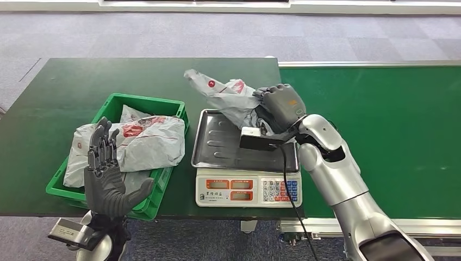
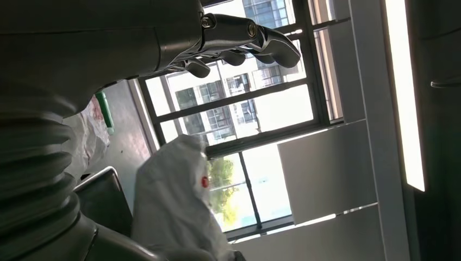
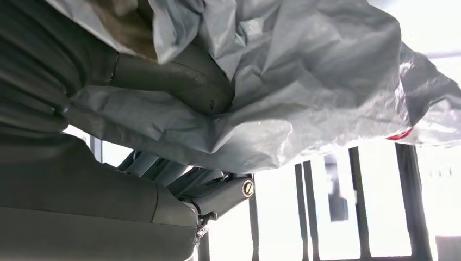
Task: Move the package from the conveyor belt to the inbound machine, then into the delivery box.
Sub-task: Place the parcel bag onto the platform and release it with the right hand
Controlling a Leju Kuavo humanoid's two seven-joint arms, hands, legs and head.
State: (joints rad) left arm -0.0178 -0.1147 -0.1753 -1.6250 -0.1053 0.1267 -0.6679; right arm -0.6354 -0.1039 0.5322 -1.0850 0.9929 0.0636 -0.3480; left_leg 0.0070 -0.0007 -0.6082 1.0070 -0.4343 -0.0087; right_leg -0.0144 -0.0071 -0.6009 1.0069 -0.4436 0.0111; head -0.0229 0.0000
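We have the grey bag [image 1: 231,95] gripped in our right hand [image 1: 280,103], lifted over the far right corner of the scale [image 1: 247,163], whose steel tray [image 1: 215,144] sits bare below it. In the right wrist view the thumb [image 3: 179,76] presses into the plastic and the bag [image 3: 304,81] folds around it, so we judge the hold to be on loose film more than on the contents. Our left hand [image 1: 108,174] is held up, palm raised, fingers spread and holding nothing, at about 8 o'clock from the tray, just in front of the green crate [image 1: 117,106]. The crate lies at 9 o'clock from the scale and already holds another bag [image 1: 141,141]. The belt [image 1: 391,136] lies at 3 o'clock from the scale. The step in hand, as we read it, is the weigh-in: the bag has to come down onto the tray. To do it well we should carry it toward 7 o'clock until its bulk hangs over the tray's middle, lower it until the plastic settles, and let go only then, so nothing drapes over the rim onto the table or the keypad [image 1: 280,190]. The bag is limp and slippery; a trailing corner could catch the tray edge and drag it. We should keep the left hand where it is, out of the path to the crate.
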